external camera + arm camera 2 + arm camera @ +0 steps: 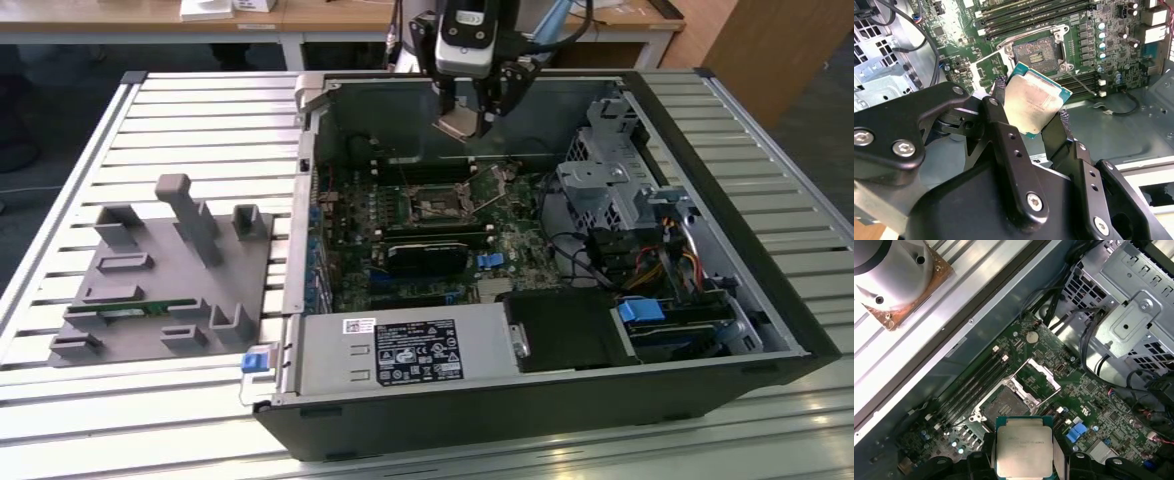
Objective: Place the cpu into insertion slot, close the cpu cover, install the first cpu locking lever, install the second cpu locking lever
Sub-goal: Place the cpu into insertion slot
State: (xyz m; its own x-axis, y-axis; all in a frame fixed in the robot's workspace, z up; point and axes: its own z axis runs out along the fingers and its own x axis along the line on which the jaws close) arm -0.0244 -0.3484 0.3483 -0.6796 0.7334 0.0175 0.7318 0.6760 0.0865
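Atop the slatted metal table (200,110) sat an open black computer case (534,420); the arm hung upright over its far side, black gripper (470,120) jaws narrowly clamping the square silver-grey cpu (1034,102)

We are looking at a slatted metal bench (200,110) carrying an open black computer case (534,420), with a grey moulded holder (134,300) lying beside it toward the exterior view's left.

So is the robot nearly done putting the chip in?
Not yet. Done: only the pickup. In hand: the pincer grips the cpu above the motherboard. Left: the insertion slot is empty, the cpu cover stands open, and the locking levers are unfastened.
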